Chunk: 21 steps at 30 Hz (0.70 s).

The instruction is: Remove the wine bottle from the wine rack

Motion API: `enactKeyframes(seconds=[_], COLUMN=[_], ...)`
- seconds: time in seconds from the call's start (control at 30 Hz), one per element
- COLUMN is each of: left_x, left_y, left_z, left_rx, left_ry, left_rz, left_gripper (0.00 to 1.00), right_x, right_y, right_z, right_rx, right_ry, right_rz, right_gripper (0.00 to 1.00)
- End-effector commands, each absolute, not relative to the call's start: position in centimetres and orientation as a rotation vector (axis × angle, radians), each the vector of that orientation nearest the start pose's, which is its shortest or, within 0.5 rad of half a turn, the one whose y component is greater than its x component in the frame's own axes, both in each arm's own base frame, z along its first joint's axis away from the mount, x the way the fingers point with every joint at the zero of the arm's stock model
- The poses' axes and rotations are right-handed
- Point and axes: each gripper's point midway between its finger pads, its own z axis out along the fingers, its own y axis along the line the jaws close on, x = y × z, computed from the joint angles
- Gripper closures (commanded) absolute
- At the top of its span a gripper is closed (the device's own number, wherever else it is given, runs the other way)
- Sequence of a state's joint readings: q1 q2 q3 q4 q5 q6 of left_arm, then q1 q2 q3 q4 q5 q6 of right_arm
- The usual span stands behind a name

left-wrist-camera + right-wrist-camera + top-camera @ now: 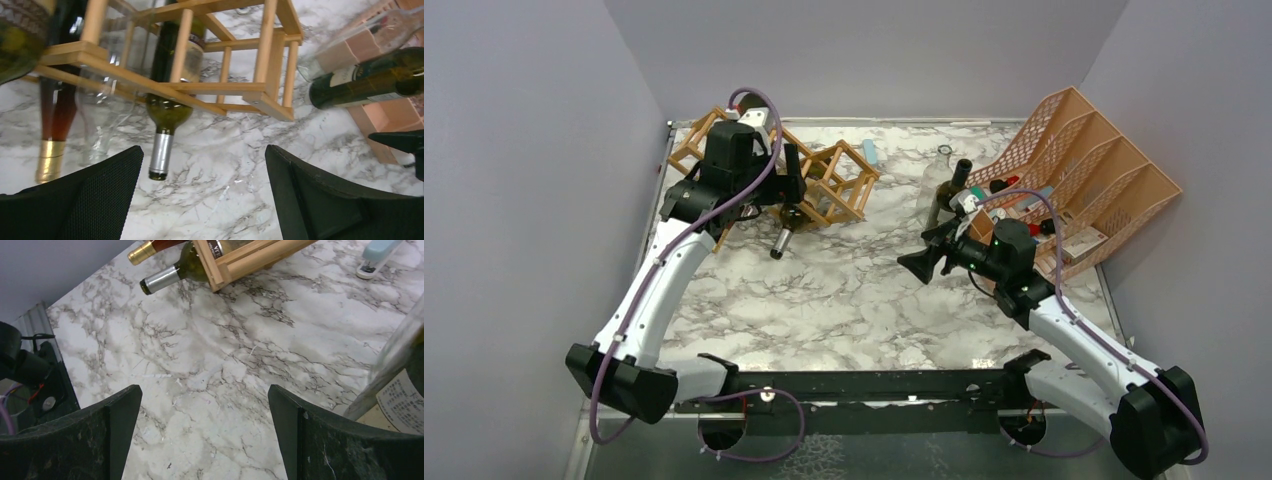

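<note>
Left end effector gapes wide, empty, just short of the wine bottle, whose neck pokes from the wine rack ahead. Right end effector is also spread wide and empty, over the worktop.

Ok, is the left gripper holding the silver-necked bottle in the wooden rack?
No, the left gripper stands open short of the silver-necked bottle, whose neck pokes untouched out of the wine rack.

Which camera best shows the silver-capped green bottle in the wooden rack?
Left wrist: the green wine bottle sits centred, neck poking from the wine rack. Top external shows it tiny; right wrist only its neck and shoulder.
</note>
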State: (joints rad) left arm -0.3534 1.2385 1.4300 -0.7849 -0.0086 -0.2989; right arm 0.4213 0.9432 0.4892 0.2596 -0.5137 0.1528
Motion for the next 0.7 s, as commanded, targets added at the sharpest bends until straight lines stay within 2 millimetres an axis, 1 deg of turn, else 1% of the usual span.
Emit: enactKeyframes(seconds=[0.0,0.1,0.2,0.23,0.33,0.47,0.67], left_x=[33.2,34.2,35.1,35.2,35.6,35.8,36.2], left_y=[-17.7,-18.7,-20.1,-20.5,-21.6,-22.6,-23.7], left_z=[29.2,28.7,29.1,28.3,27.4,27.0,26.7], left_rx=[0.131,0.112,0.113,0.110,0.104,0.097,0.090], left_ry=[2.163,2.155,2.114,2.130,2.144,2.141,2.131], left_rz=[-0.637,-0.696,-0.776,-0.798,-0.866,-0.945,-1.016], left_gripper=[0.01,0.05,0.10,0.11,0.10,0.04,0.04], right_x=[24.6,24.5,24.4,24.4,24.4,24.5,24.5], right_y=[22.8,22.8,22.8,22.7,22.6,22.5,22.4], right_z=[21.0,20.8,20.7,20.7,20.7,20.7,20.8], right_rx=[-0.690,-0.693,-0.692,-0.691,-0.687,-0.680,-0.676], right_ry=[1.653,1.650,1.654,1.655,1.654,1.654,1.651], right_rz=[0.964,0.965,0.963,0.961,0.955,0.942,0.936], right_gripper=[0.00,0.00,0.00,0.00,0.00,0.00,0.01])
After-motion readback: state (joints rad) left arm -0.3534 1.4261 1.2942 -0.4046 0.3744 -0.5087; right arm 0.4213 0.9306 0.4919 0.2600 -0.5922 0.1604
